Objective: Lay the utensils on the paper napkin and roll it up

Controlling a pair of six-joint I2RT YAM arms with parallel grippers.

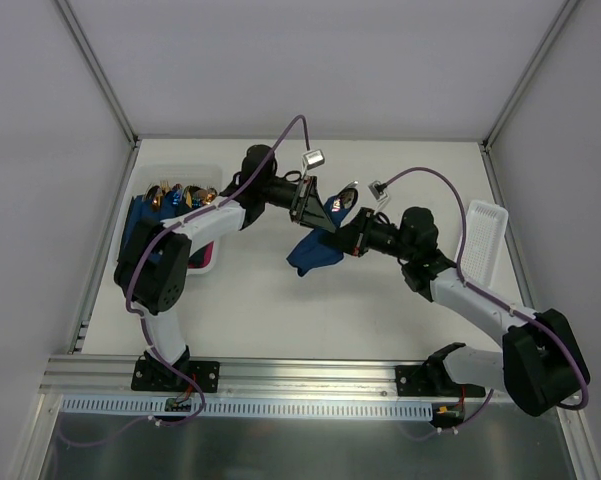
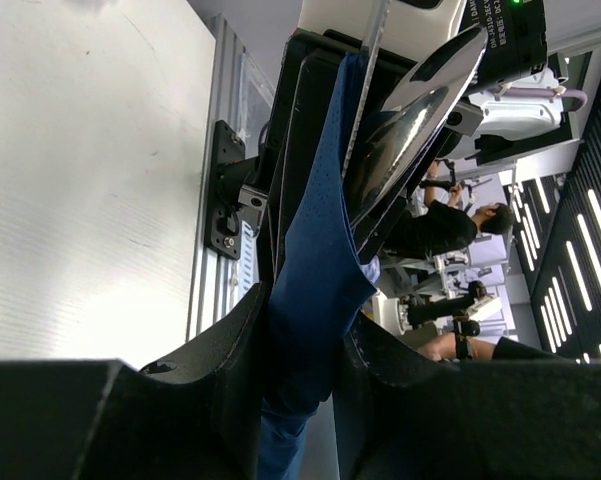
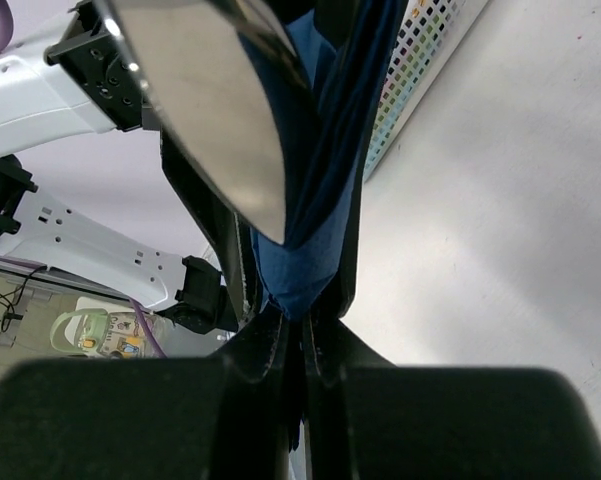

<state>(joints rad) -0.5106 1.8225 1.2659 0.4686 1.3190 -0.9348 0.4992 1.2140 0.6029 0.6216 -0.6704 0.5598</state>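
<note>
Now both jaws pinch the napkin (image 1: pixel 315 252) midair, spoon (image 3: pixel 210 110) against it; roll with firm grips so it can't slip.

Right gripper (image 3: pixel 302 325) jaws pinched tight on lower fold of paper napkin (image 3: pixel 325 190). Silver utensil (image 3: pixel 210 110) bowl against napkin, upper left. Perforated white tray (image 3: pixel 420 75) behind, upper right.

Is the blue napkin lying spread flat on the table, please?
No, the paper napkin is bunched up, pinched by the left gripper and right gripper.
</note>
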